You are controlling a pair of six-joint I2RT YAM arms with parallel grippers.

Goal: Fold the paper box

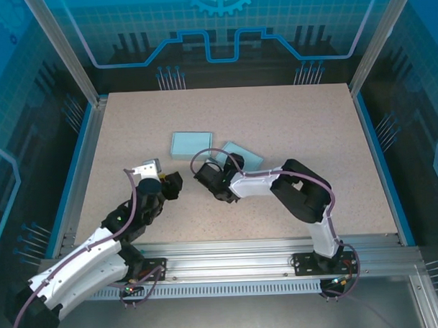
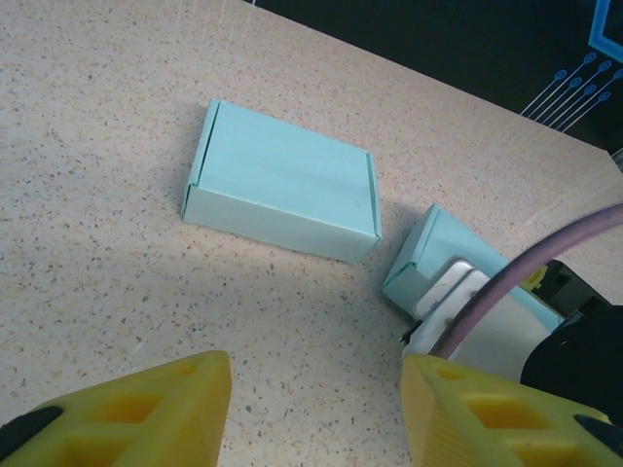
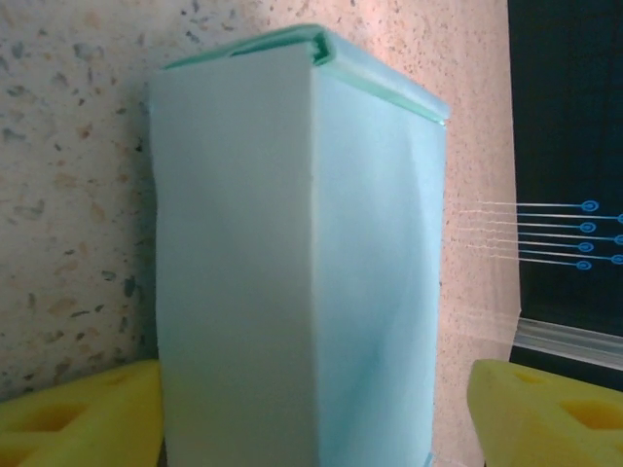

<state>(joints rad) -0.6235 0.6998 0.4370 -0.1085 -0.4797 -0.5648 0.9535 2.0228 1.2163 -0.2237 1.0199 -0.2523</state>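
Two light-blue paper boxes lie mid-table. One closed paper box (image 1: 192, 145) (image 2: 282, 185) lies flat by itself. The second paper box (image 1: 246, 155) (image 2: 435, 248) (image 3: 292, 253) has my right gripper (image 1: 218, 173) (image 3: 316, 404) around its near end. That gripper is open: the box's left side is against the left finger (image 3: 88, 413), and a gap of table shows before the right finger (image 3: 550, 409). My left gripper (image 1: 171, 184) (image 2: 316, 389) hovers over bare table, short of both boxes, open with nothing between its fingers.
The speckled beige table (image 1: 296, 118) has raised blue side rails (image 1: 381, 158) and an aluminium frame along the near edge (image 1: 236, 250). The right arm's purple cable (image 2: 526, 272) crosses close to the left gripper's right finger. Open tabletop stretches behind and to the right of the boxes.
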